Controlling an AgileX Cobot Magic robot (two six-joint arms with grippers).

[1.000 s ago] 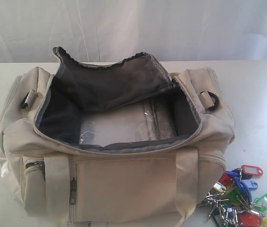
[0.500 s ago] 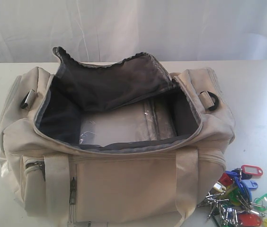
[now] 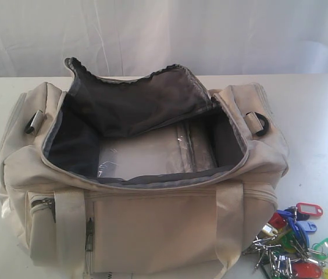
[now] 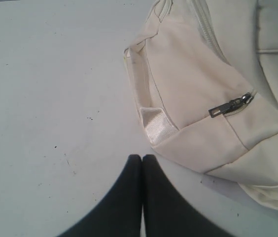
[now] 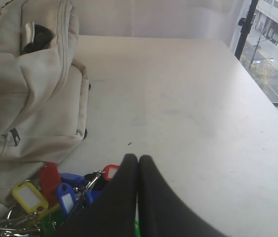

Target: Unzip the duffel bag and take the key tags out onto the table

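From the camera off the arms, the duffel bag (image 3: 152, 226) sat on the white desk (image 3: 315, 116) with its top unzipped and gaping, showing the dark lining (image 3: 123, 104) and a clear plastic sheet (image 3: 141, 157) on its floor. The key tags (image 3: 295, 241) lay out on the desk, just beside the bag's front corner on the right side of that view. At the left wrist, the left claw (image 4: 142, 159) was closed, its two black fingers pressed together on nothing, over bare desk. The bag's end pocket (image 4: 193, 98), with its dark zipper pull (image 4: 231, 105), lay just ahead of the tips and apart from them. At the right wrist, the right claw (image 5: 138, 159) was likewise closed and held nothing. The red, yellow and blue tags lay close beside its fingers, with the bag beyond them; whether fingers and tags touched I could not tell.
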